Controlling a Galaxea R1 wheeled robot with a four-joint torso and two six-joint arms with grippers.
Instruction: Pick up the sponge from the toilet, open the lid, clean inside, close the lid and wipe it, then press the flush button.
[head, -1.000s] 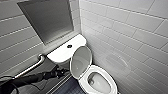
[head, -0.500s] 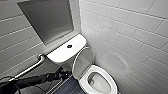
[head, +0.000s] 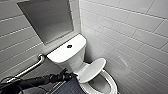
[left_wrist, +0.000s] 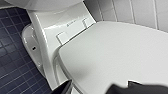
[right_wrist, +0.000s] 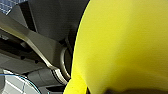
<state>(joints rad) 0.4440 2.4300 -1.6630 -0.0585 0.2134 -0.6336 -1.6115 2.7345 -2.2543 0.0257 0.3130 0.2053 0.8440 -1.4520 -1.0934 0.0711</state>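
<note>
Lowered since before, the lid (head: 93, 70) lies beside the gaping left claw (head: 67, 74); right wrist view: right claw (right_wrist: 125, 91) clasping the sponge (right_wrist: 125, 45).

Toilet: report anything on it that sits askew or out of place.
The lid sits tilted, half raised over the bowl, neither shut nor back against the tank, with the left gripper at its edge. Nothing else on the toilet looks odd.

A tiled restroom: white toilet (head: 67, 50), wall grab bar (head: 30, 67), dark floor tiles (left_wrist: 12, 62).
</note>
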